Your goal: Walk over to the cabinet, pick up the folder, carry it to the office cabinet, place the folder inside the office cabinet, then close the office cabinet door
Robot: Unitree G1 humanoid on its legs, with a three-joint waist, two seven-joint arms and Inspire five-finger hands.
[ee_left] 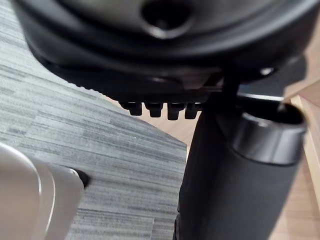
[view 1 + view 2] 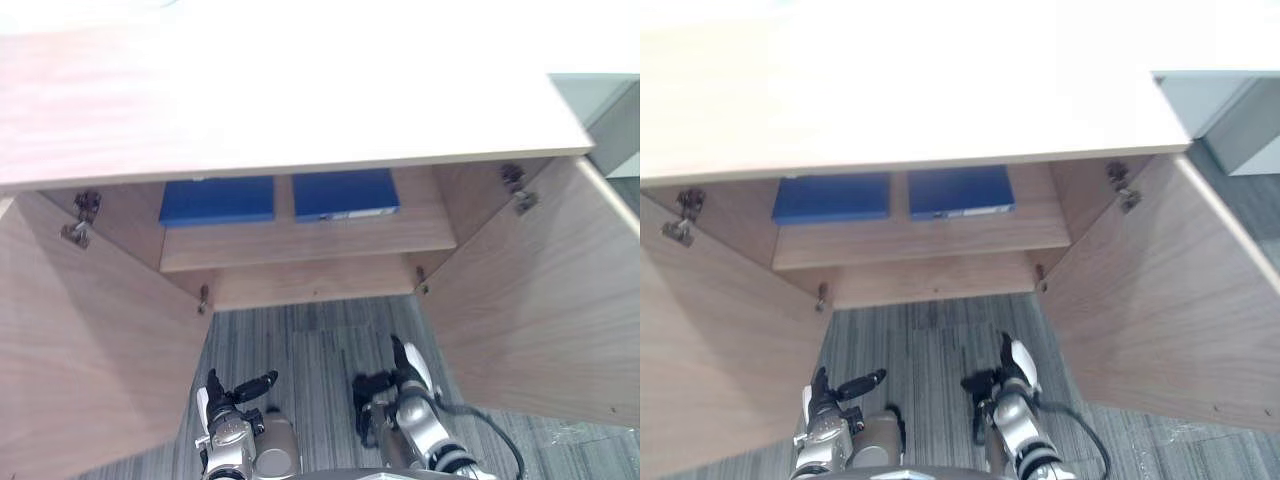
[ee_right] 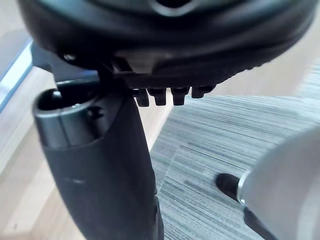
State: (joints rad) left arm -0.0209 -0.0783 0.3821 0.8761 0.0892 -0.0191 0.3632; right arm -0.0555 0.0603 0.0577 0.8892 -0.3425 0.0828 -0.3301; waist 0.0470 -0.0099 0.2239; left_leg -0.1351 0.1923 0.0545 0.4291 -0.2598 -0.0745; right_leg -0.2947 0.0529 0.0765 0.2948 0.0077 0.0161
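Note:
Two blue folders lie flat on the shelf (image 2: 300, 243) inside the open wooden cabinet: one on the left (image 2: 217, 200) and one on the right (image 2: 345, 193), with a gap between them. My left hand (image 2: 232, 393) hangs low over the carpet in front of the cabinet, fingers relaxed and holding nothing. Beside it, my right hand (image 2: 397, 383) is also open and empty, and its back bears a white cover. Both hands are well short of the shelf. In the wrist views each hand (image 1: 165, 50) (image 3: 165, 45) has carpet and cabinet wood past its fingers.
The cabinet's pale top (image 2: 300, 100) overhangs the shelf. Its left door (image 2: 90, 340) and right door (image 2: 540, 300) stand swung wide open on either side of me. Grey striped carpet (image 2: 310, 335) lies between them. A lower board (image 2: 310, 280) sits under the shelf.

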